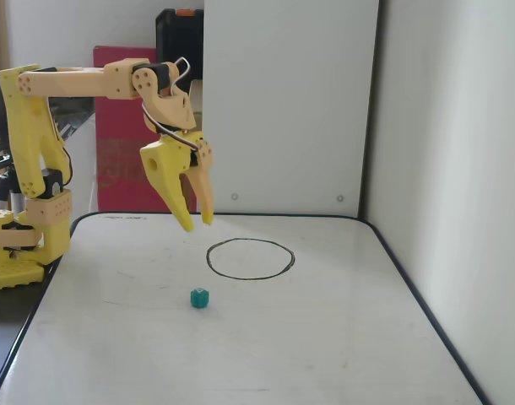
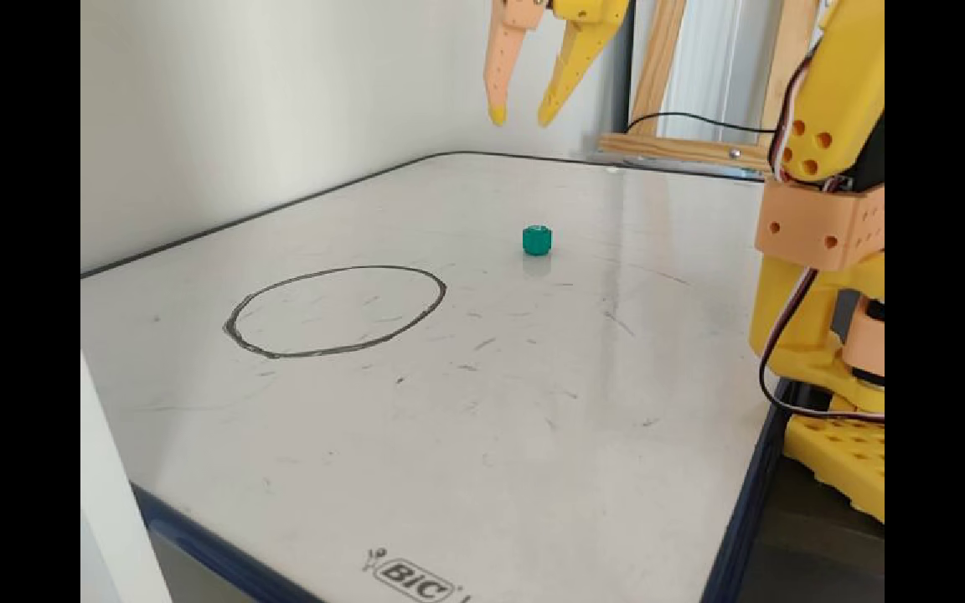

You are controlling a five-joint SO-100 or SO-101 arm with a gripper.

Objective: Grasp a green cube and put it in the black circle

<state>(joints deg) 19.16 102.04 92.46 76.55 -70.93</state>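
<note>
The green cube (image 1: 199,298) was seen on the worktop (image 1: 325,354), just outside the black circle (image 1: 250,258). The pincer (image 1: 197,223), fingers apart, was held well above it. Tiny, probably light and rigid; best pinched across opposite flat faces.

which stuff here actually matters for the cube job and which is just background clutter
Belongs to the job:
- green cube, sitting on the whiteboard outside the ring
- black circle, nothing inside it
- gripper, open, raised above the board, holding nothing

Just lying about:
- red panel behind the arm
- black case at the back
- wooden frame beyond the board
</note>
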